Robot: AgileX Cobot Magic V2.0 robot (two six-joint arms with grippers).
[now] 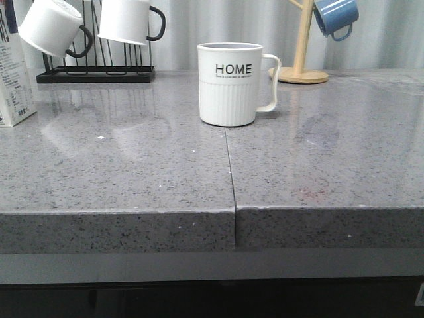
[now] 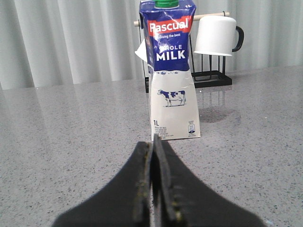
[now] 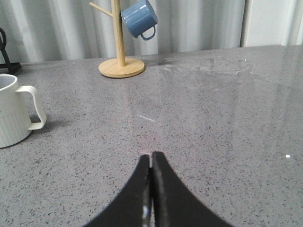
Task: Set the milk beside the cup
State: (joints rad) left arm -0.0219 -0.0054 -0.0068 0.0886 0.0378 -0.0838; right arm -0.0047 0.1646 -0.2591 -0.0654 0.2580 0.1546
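The milk is a white carton standing upright at the far left edge of the front view, mostly cut off. The left wrist view shows the whole milk, with its dark blue top, cow picture and 1L mark. My left gripper is shut and empty, a short way in front of the carton's base. The cup, a white ribbed mug reading HOME, stands mid-counter with its handle to the right. The right wrist view has the cup at its edge. My right gripper is shut and empty over bare counter. Neither arm shows in the front view.
A black rack with two white black-handled mugs stands at the back left, behind the carton. A wooden mug tree holding a blue mug stands at the back right. A seam runs down the grey stone counter.
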